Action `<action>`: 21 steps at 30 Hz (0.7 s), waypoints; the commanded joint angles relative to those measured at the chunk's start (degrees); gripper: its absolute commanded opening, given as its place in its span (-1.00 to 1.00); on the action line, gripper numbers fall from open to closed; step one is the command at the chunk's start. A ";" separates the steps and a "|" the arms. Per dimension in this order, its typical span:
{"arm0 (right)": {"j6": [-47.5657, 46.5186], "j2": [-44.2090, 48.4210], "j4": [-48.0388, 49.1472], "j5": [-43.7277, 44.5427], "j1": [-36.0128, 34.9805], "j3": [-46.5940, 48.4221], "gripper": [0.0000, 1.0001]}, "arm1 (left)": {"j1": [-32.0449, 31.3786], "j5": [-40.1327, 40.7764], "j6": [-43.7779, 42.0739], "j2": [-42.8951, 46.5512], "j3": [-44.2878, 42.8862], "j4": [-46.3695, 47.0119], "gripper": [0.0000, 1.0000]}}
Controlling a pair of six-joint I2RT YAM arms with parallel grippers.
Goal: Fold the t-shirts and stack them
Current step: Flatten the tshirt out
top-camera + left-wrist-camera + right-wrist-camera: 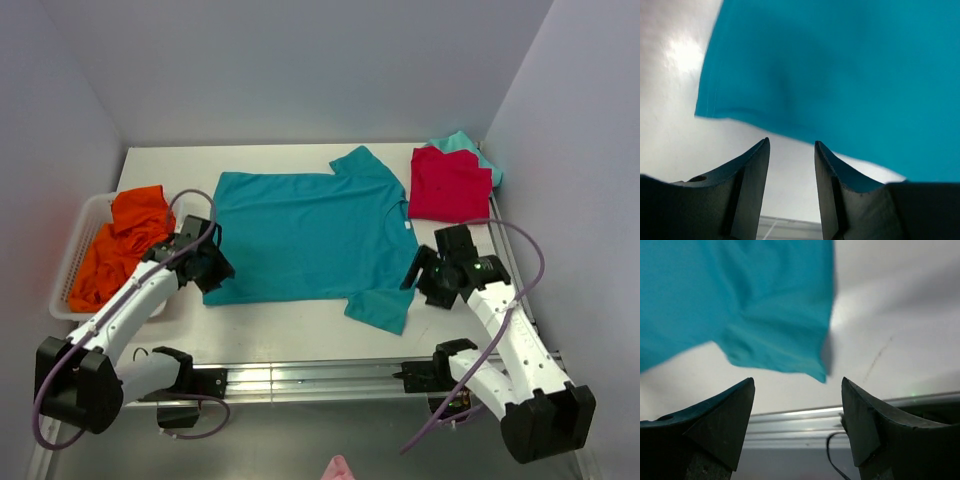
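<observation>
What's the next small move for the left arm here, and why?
Probably ease the left gripper forward and down onto the near hem of the teal-blue t-shirt, then close. Its jaws stand open and empty just short of that edge, and the shirt lies spread flat, not yet folded.

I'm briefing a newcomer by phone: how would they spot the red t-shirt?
Start at the table's far right corner. The red t-shirt lies folded there on a light-teal one. It alone is red; the teal-blue tee beside it lies spread flat.
</observation>
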State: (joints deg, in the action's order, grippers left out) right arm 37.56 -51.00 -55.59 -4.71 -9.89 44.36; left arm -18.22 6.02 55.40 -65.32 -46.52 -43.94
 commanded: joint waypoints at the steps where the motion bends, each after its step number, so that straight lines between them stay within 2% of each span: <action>1: 0.23 2.39 -4.61 -2.31 -0.83 -5.14 0.54 | -3.40 -1.89 3.66 2.65 5.37 2.45 -0.05; 3: 2.76 3.89 -3.30 -3.02 -3.72 -5.95 0.54 | -5.06 -2.33 4.10 4.49 7.75 5.34 -0.05; 9: 5.94 1.34 -0.22 -3.73 -4.96 -12.71 0.47 | -5.25 -3.74 7.44 7.74 16.11 9.31 -0.08; 14: 7.69 5.21 2.15 -3.29 -5.40 -17.46 0.41 | -5.95 -3.03 8.32 9.33 15.76 7.82 -0.08; 21: 10.95 3.72 10.75 -3.47 -7.42 -23.35 0.36 | -6.13 -2.24 8.24 10.03 13.92 5.36 -0.10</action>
State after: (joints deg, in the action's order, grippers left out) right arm 46.37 -47.00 -51.20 -9.06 -16.36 22.04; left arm -24.10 3.22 62.78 -56.66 -30.06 -38.00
